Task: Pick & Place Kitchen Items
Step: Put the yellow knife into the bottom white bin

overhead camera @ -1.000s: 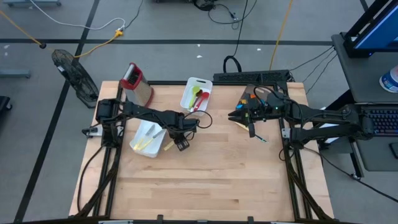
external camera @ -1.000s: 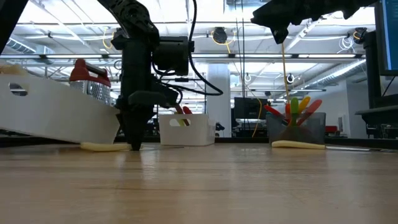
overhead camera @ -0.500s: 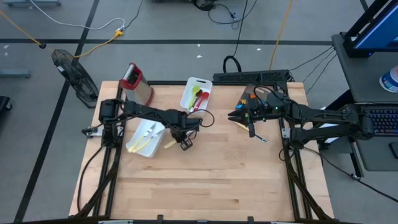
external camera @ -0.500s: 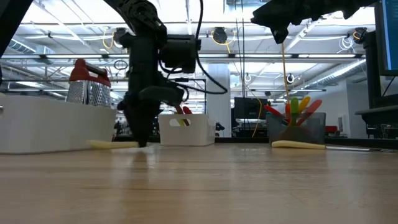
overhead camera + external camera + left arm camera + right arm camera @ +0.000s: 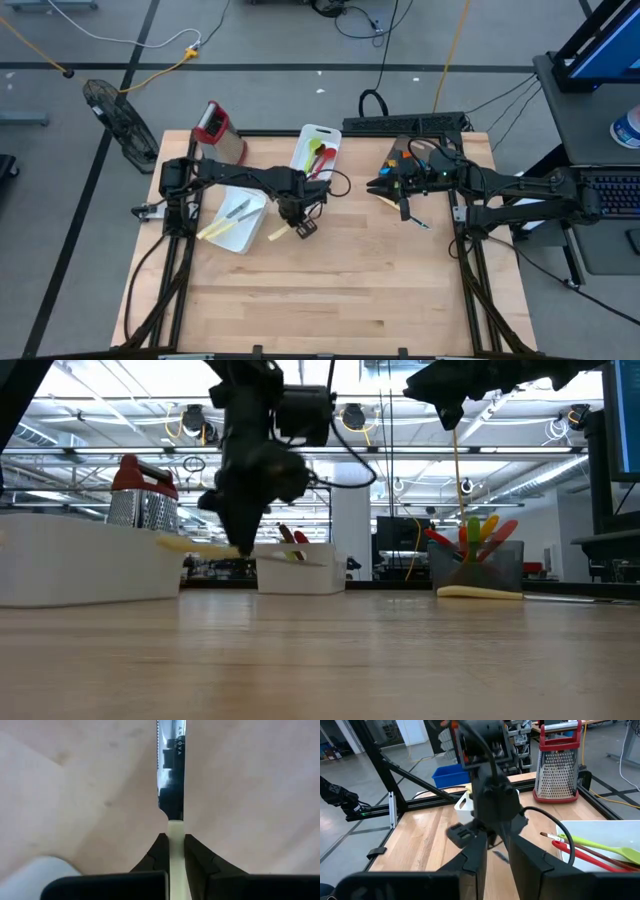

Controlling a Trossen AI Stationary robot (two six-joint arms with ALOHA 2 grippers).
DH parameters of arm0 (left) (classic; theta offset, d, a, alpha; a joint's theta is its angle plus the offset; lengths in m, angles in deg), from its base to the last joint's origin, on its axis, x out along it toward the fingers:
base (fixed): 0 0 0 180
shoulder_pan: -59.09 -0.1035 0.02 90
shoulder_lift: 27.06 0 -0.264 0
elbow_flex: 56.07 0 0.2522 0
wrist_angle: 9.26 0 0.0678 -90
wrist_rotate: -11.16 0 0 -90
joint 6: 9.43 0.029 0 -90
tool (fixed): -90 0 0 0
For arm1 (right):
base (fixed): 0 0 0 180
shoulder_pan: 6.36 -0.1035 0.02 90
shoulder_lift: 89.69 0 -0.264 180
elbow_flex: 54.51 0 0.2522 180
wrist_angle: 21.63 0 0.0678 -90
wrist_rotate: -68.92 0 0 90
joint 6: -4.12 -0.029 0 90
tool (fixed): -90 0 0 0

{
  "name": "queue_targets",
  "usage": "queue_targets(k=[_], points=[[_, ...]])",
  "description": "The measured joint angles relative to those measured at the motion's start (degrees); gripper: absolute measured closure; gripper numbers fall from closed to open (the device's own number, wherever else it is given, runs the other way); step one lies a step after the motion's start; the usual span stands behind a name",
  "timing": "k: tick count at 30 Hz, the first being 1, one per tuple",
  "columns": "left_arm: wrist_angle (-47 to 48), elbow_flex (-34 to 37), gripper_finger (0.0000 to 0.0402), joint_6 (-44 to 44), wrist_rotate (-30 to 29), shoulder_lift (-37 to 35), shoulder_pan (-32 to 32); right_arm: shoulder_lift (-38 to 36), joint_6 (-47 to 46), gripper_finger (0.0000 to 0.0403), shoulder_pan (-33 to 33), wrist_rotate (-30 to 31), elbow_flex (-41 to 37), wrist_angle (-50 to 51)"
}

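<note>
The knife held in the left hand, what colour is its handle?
Cream, on the metal-bladed knife; the left wrist view shows it best.

Grey floor (image 5: 280, 40) with black tape lines, a fan (image 5: 118, 120) beside the table.

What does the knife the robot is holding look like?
The knife has a shiny metal blade with tiny teeth along one edge and small printed letters, and a cream handle. The left gripper is shut on the handle, with a dark finger on each side. It hangs level above the wooden table, touching nothing else, beside a white tray.
</note>
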Motion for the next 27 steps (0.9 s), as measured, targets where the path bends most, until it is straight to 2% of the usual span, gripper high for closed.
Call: queue_targets(k=[4, 7, 11, 15, 21, 27], points=[[3.2, -4.74, 0.0384, -0.51, 6.49, -0.05, 0.09, 0.0, 0.0, 0.0335, 0.0, 0.0, 0.0, 0.0], [7.27, -9.1, 0.0384, -0.84, 8.81, -0.05, 0.05, 0.0, 0.0, 0.0335, 0.0, -0.01, 0.0, 0.0], [17.85, -15.74, 0.0383, -0.48, 8.35, -0.16, 0.05, 0.0, 0.0, 0.0335, 0.0, -0.01, 0.0, 0.02], [29.75, -20.73, 0.0384, -0.41, 4.95, -1.02, 0.19, 0.0, 0.27, 0.0335, 0.0, -0.11, 0.0, 0.02], [30.86, -19.43, 0.0384, -5.94, 3.49, -7.66, 0.15, -0.02, 0.61, 0.0335, 0.0, -0.14, 0.0, 0.11], [30.93, -13.05, 0.0384, -17.41, 1.66, -17.22, 0.46, 0.0, 2.24, 0.0335, 0.0, -0.18, 0.0, 0.33]])
